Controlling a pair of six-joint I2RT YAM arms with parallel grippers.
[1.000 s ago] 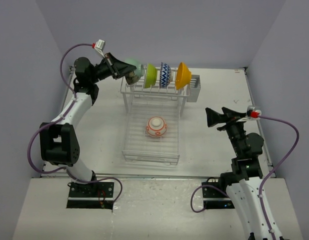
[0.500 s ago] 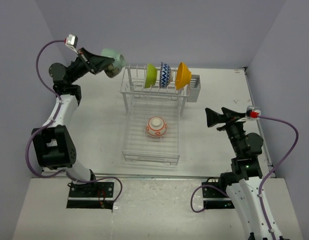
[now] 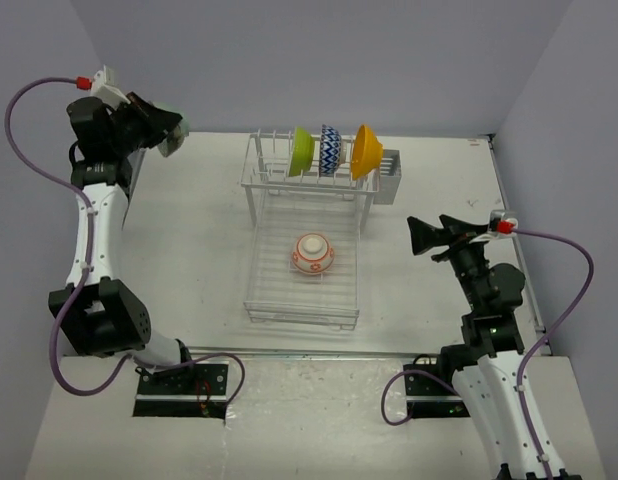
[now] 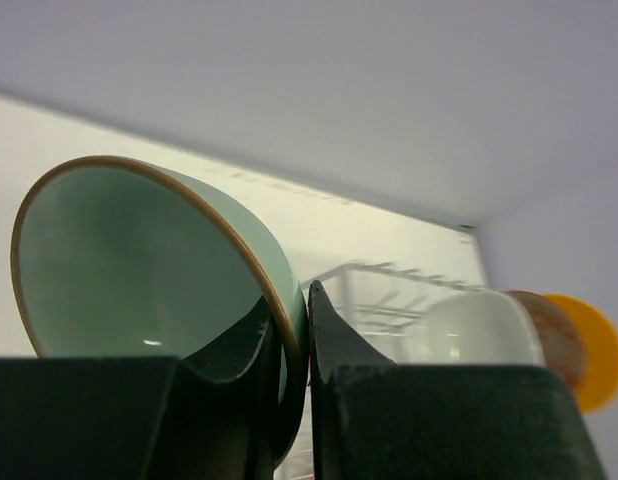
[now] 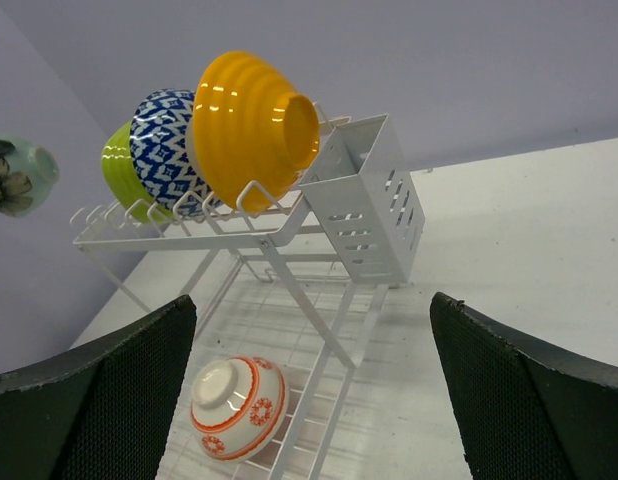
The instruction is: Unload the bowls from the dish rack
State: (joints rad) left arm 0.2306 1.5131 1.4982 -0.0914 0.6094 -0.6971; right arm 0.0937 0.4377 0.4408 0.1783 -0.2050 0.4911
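Left gripper (image 4: 307,300) pinching rim of mint green bowl (image 4: 139,260) (over far-left corner); right gripper (image 3: 421,238) wide, near right edge.

The top camera looks down on the whole worktop (image 3: 209,250) from above its near edge. Both wrist cameras face the dish rack (image 5: 279,238), the left from the far-left corner and the right from the right edge.

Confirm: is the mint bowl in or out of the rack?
Out. The left hand grips the mint bowl by its rim, well left of the dish rack.
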